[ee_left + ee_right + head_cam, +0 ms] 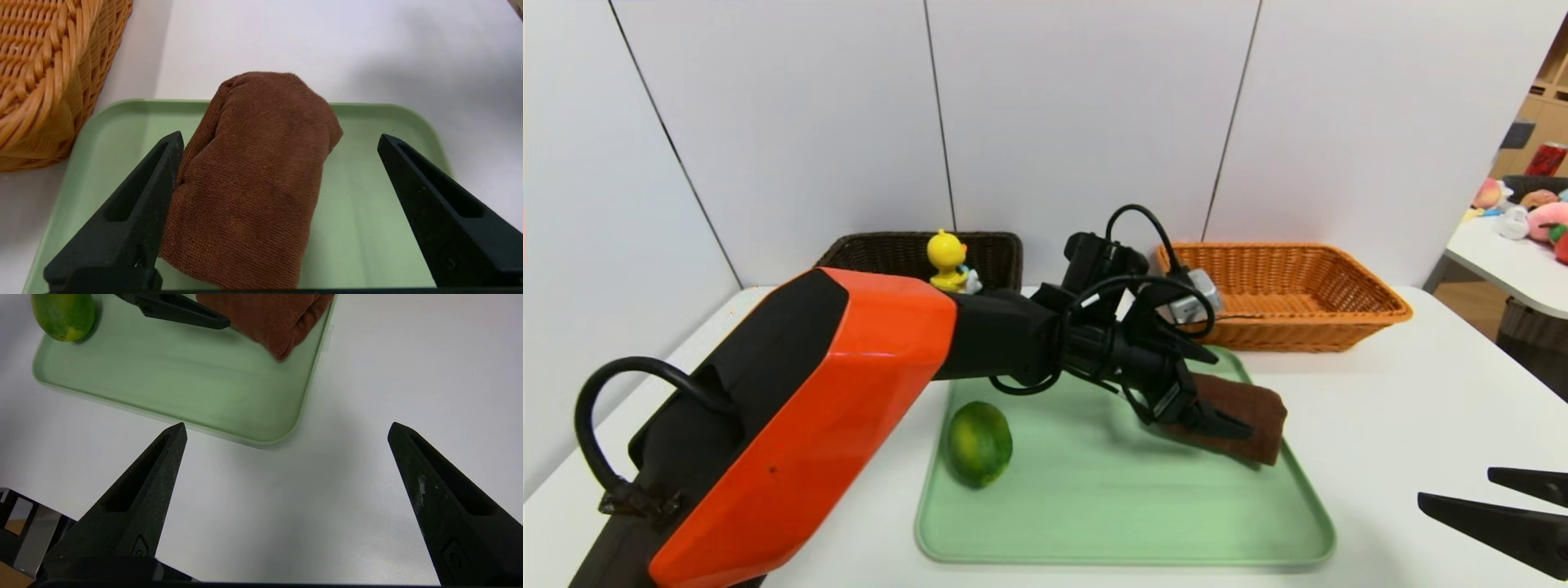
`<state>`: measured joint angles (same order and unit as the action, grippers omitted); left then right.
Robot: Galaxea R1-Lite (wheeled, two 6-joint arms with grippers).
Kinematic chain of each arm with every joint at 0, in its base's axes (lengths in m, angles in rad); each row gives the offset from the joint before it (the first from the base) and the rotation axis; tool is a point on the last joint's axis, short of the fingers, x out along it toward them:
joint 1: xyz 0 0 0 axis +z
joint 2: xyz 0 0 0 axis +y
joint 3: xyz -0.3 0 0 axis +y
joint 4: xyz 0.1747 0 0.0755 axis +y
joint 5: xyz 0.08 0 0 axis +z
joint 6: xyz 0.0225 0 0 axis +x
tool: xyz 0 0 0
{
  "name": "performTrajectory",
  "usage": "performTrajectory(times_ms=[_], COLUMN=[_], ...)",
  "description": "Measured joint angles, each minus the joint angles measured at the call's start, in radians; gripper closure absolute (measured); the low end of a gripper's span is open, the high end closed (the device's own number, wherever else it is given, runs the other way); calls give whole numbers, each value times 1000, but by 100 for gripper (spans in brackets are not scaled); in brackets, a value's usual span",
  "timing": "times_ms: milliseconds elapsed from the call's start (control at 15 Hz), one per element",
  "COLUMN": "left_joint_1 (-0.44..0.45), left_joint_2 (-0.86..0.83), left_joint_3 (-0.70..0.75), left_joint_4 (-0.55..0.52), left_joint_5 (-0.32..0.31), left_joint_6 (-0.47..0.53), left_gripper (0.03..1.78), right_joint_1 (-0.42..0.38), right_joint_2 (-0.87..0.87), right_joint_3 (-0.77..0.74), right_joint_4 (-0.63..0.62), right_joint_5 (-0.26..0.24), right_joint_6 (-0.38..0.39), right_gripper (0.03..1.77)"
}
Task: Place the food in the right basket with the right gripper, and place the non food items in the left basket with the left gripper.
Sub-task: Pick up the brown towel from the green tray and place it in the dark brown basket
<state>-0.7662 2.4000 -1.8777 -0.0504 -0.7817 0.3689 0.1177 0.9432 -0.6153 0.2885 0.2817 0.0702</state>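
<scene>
- Our left pincer (278,143) is wide apart, down over the brown towel (253,179). One finger touches the side of the towel. The other finger is well away from it.
- The towel is rolled up and lies on the green tray (1127,506), at the tray's far right part, near the orange basket (1282,294).
- We think the towel is soft and light. It will squash when we pinch it, so the pincer has to close a long way.
- The cloth looks fuzzy, so we guess it will not slip.
- The roll may come undone and hang down if we pinch just one layer. It seems best to grab the fat middle of the roll, across its short way.
- The towel is not food, so it belongs in the dark basket (907,253) on the left. A yellow duck toy (947,260) sits in that basket.
- The green fruit (978,443) sits at the near left of the tray. It looks round, hard and smooth, so it may roll. We would pinch it around its middle.
- Our right pincer (286,433) is spread apart too, holding nothing. It hangs over the white desk (367,396), near the tray's corner.
</scene>
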Motion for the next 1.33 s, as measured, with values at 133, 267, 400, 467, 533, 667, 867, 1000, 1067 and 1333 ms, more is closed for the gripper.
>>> performTrajectory(times_ms=[133, 267, 400, 467, 533, 667, 867, 1000, 1067, 1333], left_joint_1=[-1, 0, 0, 0, -1, -1, -1, -1, -1, -2], left_joint_2=[34, 56, 73, 81, 90, 101, 110, 113, 113, 113], left_joint_3=[-23, -34, -39, -43, -48, -53, -60, -61, -62, -77], left_joint_4=[-4, -2, -4, -4, -6, -7, -7, -7, -7, -5], left_joint_5=[3, 4, 4, 4, 4, 4, 4, 4, 4, 3], left_joint_6=[1, 10, 23, 23, 23, 23, 23, 23, 23, 23], left_gripper=[12, 12, 12, 12, 12, 12, 12, 34, 49, 96], right_joint_1=[-4, -5, -6, -6, -6, -6, -6, -6, -6, -6], right_joint_2=[0, 1, 1, 1, 0, 0, 0, 0, 0, -1], right_joint_3=[8, 13, 14, 14, 14, 16, 16, 17, 17, 16], right_joint_4=[-1, -1, -2, -2, -2, -2, -2, -2, -2, -3], right_joint_5=[0, -2, -2, -2, -3, -3, -3, -3, -3, -3], right_joint_6=[1, 7, 8, 9, 10, 13, 14, 15, 15, 15], right_gripper=[10, 10, 10, 10, 10, 10, 10, 10, 10, 10])
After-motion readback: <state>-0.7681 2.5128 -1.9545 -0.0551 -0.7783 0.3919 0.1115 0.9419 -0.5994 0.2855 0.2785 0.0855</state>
